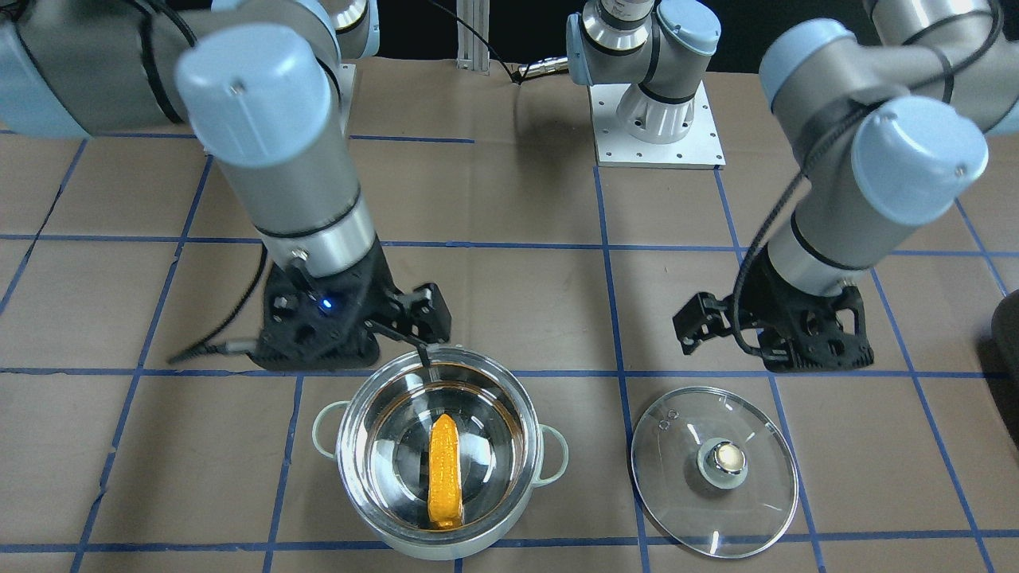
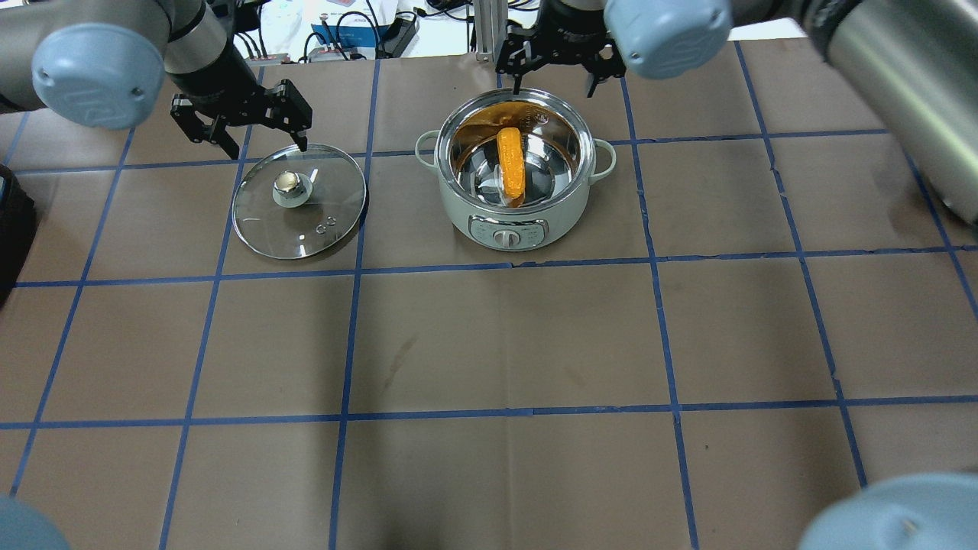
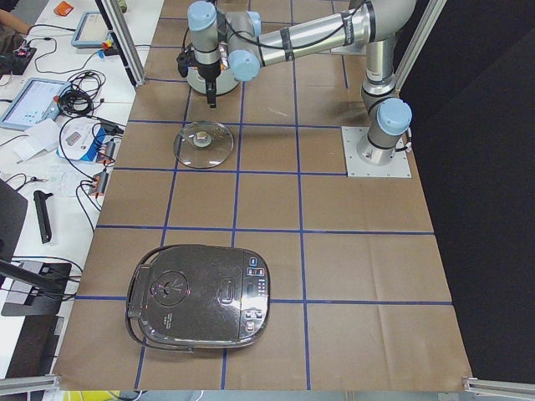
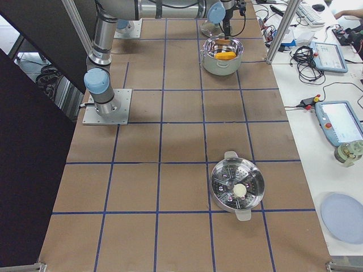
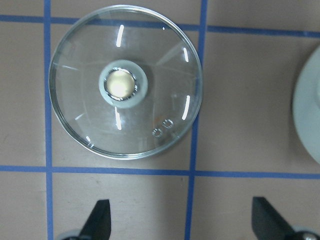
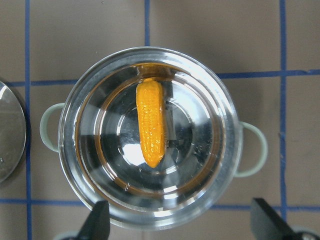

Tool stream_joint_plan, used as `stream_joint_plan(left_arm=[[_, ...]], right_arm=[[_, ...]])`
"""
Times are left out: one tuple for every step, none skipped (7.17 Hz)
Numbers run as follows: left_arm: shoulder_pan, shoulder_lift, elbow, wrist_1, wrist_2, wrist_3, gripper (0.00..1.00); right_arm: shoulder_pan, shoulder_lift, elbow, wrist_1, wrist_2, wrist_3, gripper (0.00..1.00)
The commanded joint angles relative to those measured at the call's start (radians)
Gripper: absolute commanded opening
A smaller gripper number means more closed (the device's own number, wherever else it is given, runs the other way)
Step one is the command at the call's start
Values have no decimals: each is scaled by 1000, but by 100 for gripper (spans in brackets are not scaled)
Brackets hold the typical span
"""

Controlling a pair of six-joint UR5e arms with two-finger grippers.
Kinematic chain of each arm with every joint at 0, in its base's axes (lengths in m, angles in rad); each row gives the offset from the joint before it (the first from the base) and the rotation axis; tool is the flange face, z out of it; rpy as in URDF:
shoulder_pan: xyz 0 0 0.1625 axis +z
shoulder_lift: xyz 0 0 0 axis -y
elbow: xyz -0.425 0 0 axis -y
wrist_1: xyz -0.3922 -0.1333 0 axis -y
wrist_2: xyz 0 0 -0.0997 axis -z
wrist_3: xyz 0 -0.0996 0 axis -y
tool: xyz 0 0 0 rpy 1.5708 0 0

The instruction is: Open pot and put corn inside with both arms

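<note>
The steel pot stands open with the yellow-orange corn lying inside it. The corn also shows in the front view and in the right wrist view, inside the pot's rim. The glass lid lies flat on the table to the pot's left, knob up; it also shows in the left wrist view. My left gripper is open and empty just beyond the lid. My right gripper is open and empty above the pot's far rim.
A black and silver rice cooker stands far down the table on my left side. A steel steamer pot stands far down on my right. The arm's base plate is behind the pot. Blue tape lines grid the brown table.
</note>
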Motion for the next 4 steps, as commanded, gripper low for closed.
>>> stream_joint_plan(left_arm=[[-70, 94, 46, -150, -6, -5, 100], [-78, 118, 35, -164, 0, -8, 100], [-64, 123, 28, -173, -1, -6, 100], [-57, 126, 28, -173, -6, -5, 100]], right_arm=[[-87, -221, 28, 339, -4, -7, 97], [-103, -270, 112, 381, -31, -22, 95], [-109, -318, 180, 352, -101, -36, 93], [-107, -335, 195, 349, -107, -106, 93]])
